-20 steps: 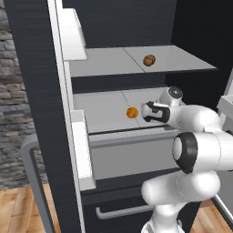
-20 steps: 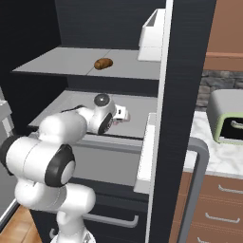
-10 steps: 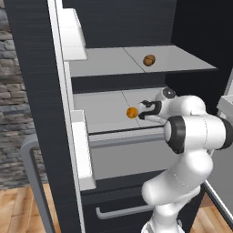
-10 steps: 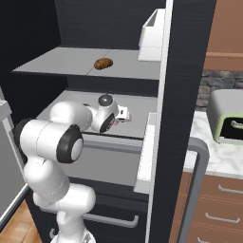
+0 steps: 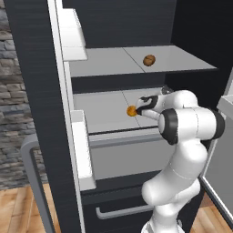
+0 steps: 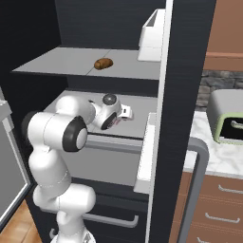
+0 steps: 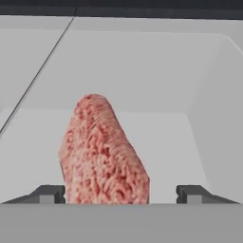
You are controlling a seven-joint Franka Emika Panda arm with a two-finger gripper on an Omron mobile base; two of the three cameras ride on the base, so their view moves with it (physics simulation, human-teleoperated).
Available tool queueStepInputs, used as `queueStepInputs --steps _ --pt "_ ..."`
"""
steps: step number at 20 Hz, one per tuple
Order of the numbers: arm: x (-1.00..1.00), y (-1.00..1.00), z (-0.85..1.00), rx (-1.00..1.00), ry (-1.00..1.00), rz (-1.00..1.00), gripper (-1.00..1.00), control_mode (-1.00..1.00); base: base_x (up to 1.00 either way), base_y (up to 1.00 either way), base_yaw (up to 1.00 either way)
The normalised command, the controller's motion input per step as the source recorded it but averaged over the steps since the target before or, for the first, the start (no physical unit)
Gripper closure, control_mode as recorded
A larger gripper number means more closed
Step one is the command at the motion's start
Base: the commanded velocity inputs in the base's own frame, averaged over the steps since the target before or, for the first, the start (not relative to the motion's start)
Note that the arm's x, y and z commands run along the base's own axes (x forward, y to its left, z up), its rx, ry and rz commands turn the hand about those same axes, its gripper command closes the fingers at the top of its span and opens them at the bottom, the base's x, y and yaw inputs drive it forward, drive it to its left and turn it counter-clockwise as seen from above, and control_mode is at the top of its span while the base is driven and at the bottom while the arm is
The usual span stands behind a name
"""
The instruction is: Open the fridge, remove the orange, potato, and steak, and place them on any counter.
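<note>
Pincer (image 7: 121,193) spread wide, steak (image 7: 102,152) between tips; fridge (image 5: 41,59) holds orange (image 5: 131,111), potato (image 5: 149,60).

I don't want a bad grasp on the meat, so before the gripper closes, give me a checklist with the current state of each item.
1. Fridge door open, shelves reachable: ok.
2. Gripper open: ok, the two fingertips stand wide apart in the hand view.
3. Steak between the fingertips: ok, it lies in the gap, nearer the left tip.
4. Fingertips touching the steak: cannot tell, the band at the bottom hides its near end.
5. Orange clear of the hand: cannot tell, in the left base view it sits right at the gripper's front.
6. Potato out of the way: ok, on the shelf above.
</note>
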Motion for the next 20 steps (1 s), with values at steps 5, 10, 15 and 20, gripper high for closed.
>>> queueStepInputs --steps 5,10,15,20 --pt "0.0 0.0 0.0 0.0 0.0 0.0 1.0 -1.0 0.0 0.0 0.0" --pt "-0.63 0.1 -0.15 0.0 -0.08 -0.01 1.0 -1.0 0.0 0.0 0.0" --pt "-1.0 0.03 0.46 0.0 -0.14 -0.02 1.0 -1.0 0.0 0.0 0.0" --pt "-1.0 0.04 0.97 0.0 -0.03 0.0 1.0 -1.0 0.0 0.0 0.0"
